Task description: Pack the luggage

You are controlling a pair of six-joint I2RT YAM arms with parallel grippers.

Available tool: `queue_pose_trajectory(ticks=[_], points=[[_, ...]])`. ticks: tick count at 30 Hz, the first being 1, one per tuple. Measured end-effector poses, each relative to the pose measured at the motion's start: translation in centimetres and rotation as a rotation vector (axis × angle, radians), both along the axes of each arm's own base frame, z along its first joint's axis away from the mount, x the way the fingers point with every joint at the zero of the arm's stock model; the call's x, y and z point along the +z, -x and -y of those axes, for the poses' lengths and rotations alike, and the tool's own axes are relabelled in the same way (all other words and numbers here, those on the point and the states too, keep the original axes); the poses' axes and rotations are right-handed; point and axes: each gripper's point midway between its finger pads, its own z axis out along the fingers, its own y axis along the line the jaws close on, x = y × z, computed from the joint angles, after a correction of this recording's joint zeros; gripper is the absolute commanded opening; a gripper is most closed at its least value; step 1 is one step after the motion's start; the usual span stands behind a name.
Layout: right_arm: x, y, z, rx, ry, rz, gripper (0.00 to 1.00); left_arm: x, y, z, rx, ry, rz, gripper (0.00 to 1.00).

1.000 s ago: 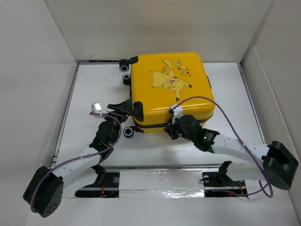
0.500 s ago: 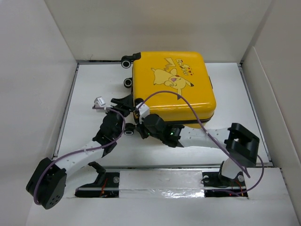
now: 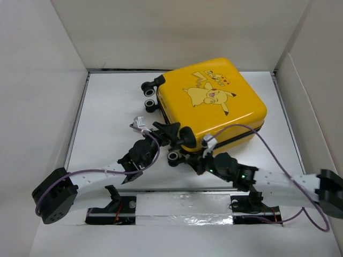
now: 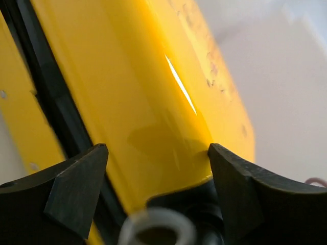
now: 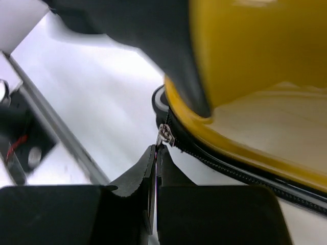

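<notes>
Right gripper (image 5: 156, 149): clenched, tips pinching the small metal zipper pull (image 5: 164, 133) straight ahead of them, on the black zipper trim (image 5: 240, 171). Left gripper (image 4: 157, 148): released, jaws spread wide, yellow shell corner between and just beyond the fingers; contact not discernible. Yellow Pikachu suitcase (image 3: 214, 104) lies print-up on the white table (image 3: 107, 107), extending away from both grippers.
</notes>
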Motion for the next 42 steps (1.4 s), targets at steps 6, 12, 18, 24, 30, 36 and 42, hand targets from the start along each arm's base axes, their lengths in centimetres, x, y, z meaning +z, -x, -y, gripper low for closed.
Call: queue_pose_trajectory(ticks=[6,12,18,24,30,36,42], points=[[-0.2,4.1,7.6,0.026,-0.014,-0.047,0.00,-2.4,-0.6,-2.0,-0.062,-0.172,-0.074,0.77],[0.0,5.4,11.0,0.022,0.002,-0.055,0.00,-0.2,-3.8,-7.5,0.047,-0.219,-0.082,0.65],[0.7,4.9,11.2,0.018,0.070,-0.043,0.00,-0.2,-6.5,-9.4,0.086,-0.365,-0.141,0.48],[0.6,4.7,11.1,0.037,0.100,-0.026,0.00,-1.4,-7.6,-8.4,0.018,-0.515,-0.214,0.72],[0.7,4.8,11.0,0.063,0.097,-0.021,0.00,-2.0,-8.5,-9.0,0.014,-0.593,-0.261,0.69],[0.8,4.8,10.9,0.071,0.087,-0.009,0.00,-2.1,-11.0,-9.4,0.013,-0.701,-0.295,0.72],[0.8,4.9,10.9,0.083,0.095,0.005,0.00,-4.0,-12.6,-9.0,-0.095,-0.900,-0.379,0.76]])
